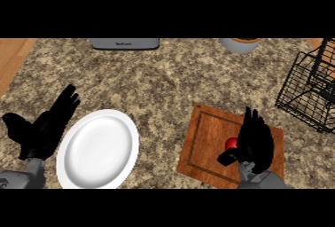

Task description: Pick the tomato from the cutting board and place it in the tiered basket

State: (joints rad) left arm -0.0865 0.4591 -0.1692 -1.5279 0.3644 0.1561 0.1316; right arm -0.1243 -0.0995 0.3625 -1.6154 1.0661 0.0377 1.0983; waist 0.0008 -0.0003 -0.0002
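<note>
1. The speckled surface [170, 80] carried a plate [98, 148], board [209, 146] and basket [311, 88].
2. The right robot hand [254, 142] hung outstretched over the tomato [231, 143] on the board.
3. The left robot hand [42, 128] rested, fingers relaxed.

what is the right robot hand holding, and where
Cannot be told for sure: the right robot hand covers the tomato on the cutting board, touching its right side.

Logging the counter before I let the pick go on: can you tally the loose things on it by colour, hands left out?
Red: 1, the tomato
White: 1, the plate
Brown: 1, the cutting board
Black: 1, the tiered basket
Grey: 2, the appliance and the pot at the far edge
Total: 6
</note>
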